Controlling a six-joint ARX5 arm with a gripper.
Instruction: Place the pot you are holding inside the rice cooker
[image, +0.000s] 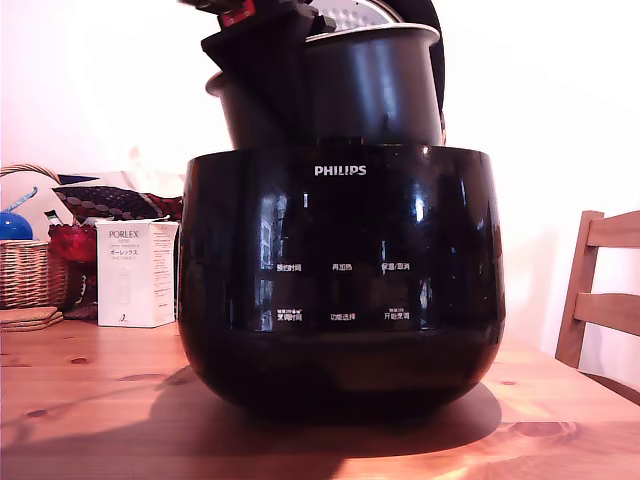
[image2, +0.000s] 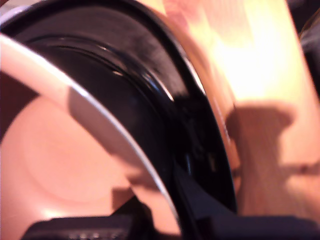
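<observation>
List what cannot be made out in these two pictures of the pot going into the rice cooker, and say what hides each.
- Gripper: exterior view, cut off by the top edge; open or shut unclear.
- Pot bottom: exterior view, hidden behind the rice cooker wall.
- Cooker lid: mostly behind the pot and cut off by the frame.
- Wrist view: motion blur; pot rim and cooker opening lack detail.

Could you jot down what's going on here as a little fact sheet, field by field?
Setting: wooden table
Rice cooker: black, PHILIPS lettering, lid up behind
Pot: dark, tilted, lower part already inside the cooker's opening
Gripper: holds the pot at its rim, exterior view's left side
Nearby: white PORLEX box, wicker basket, wooden chair
</observation>
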